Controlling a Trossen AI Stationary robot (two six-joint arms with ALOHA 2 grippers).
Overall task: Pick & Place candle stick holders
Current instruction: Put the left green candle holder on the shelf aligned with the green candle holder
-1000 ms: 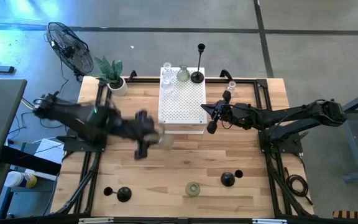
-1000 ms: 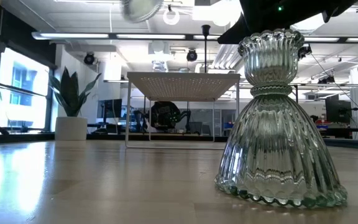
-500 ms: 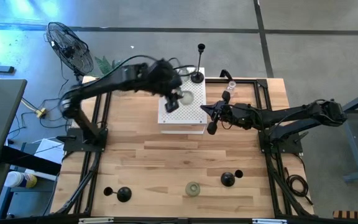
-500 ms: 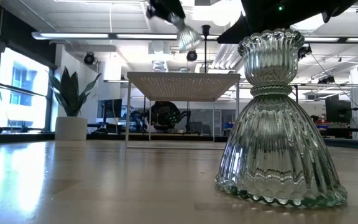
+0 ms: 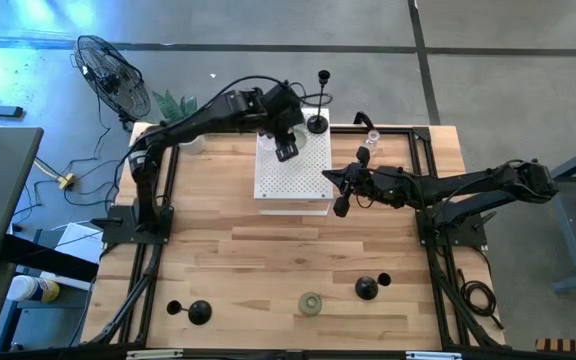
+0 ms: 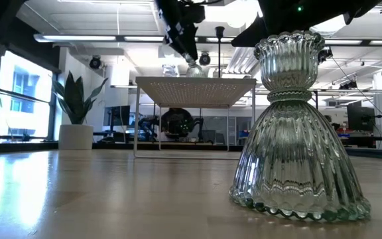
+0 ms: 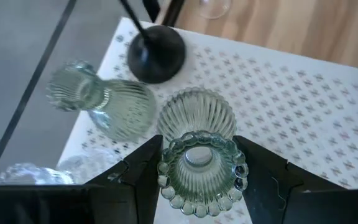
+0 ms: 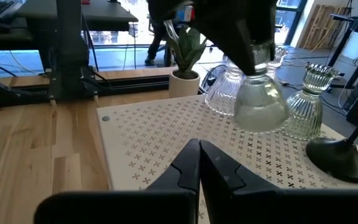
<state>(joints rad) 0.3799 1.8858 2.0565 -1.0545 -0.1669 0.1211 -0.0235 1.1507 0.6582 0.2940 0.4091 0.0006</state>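
So the big picture: a wooden table [image 5: 268, 260] with a white perforated box [image 5: 303, 175] sitting at the far middle, and the left arm is now parked right over it. A second ago that arm was high over the middle of the table, half a second ago it was swinging in above the box's near-left part, and now the left gripper [image 5: 286, 148] is hanging over the back of the box with its load. To me that means one more holder is basically delivered and only the release is left.

What it's carrying is a ribbed clear glass holder [image 7: 199, 163]. In the left wrist view the two fingers [image 7: 143, 169] are clamped on either side of its scalloped top, gap about as wide as that rim. It's just above the box top, near the ones already there: another ribbed glass holder [image 7: 107, 107], a black holder [image 7: 156, 53] with a round base and thin stem, and some clear glass [image 7: 23, 176] at the corner that I can't really make out. Whether its foot is touching the box yet, I can't tell.

The right gripper [image 5: 339, 190] waits just off the box's right edge, fingers pressed together and empty in its own wrist view.

Still to go, near the front of the table: a greenish glass one [image 5: 310, 303], a black dome-ish one [image 5: 366, 289] and another black one [image 5: 199, 312]. So I'd say it's partway.
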